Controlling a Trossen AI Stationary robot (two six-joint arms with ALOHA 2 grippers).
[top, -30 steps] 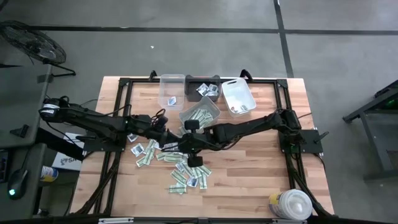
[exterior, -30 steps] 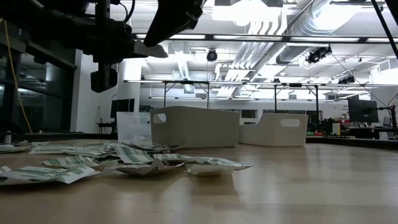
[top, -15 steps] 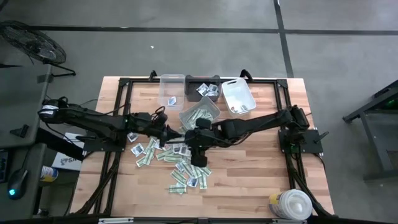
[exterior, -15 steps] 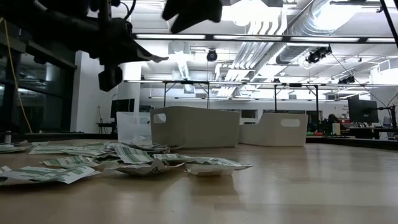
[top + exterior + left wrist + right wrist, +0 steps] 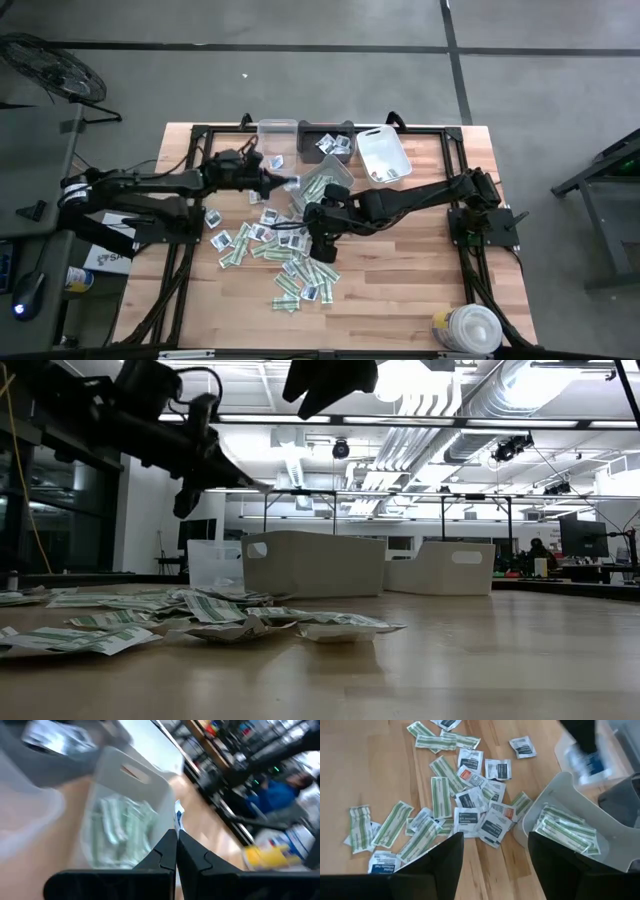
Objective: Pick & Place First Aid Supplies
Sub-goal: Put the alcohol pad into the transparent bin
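Note:
The first aid supplies [image 5: 285, 250] lie as a loose pile of green-and-white strips and white squarish packets on the wooden table, also seen in the right wrist view [image 5: 470, 810]. My left gripper [image 5: 284, 182] is shut on one white packet with blue print [image 5: 178, 816], beside the grey bin [image 5: 322, 183] that holds green strips [image 5: 120, 820]. My right gripper [image 5: 495, 857] hangs open above the pile's far part [image 5: 322, 228], with nothing between its fingers. My left gripper pinches the white packet by one end [image 5: 177, 827] between its two fingertips. The fingers come almost level from the table's left. The packet sticks out past the tips, lifted clear of the table, at the grey bin's left rim [image 5: 590, 762].
A clear bin [image 5: 275, 145], a dark bin with packets [image 5: 330, 143] and a white bin [image 5: 382, 155] stand along the far edge. A round white tub [image 5: 470, 328] sits at the near right corner. Bare wood lies right of the pile.
My left gripper, still shut on the packet, has swung from over the pile toward the far edge and the grey bin. My right gripper has risen a little above the pile and rolled about its own line.

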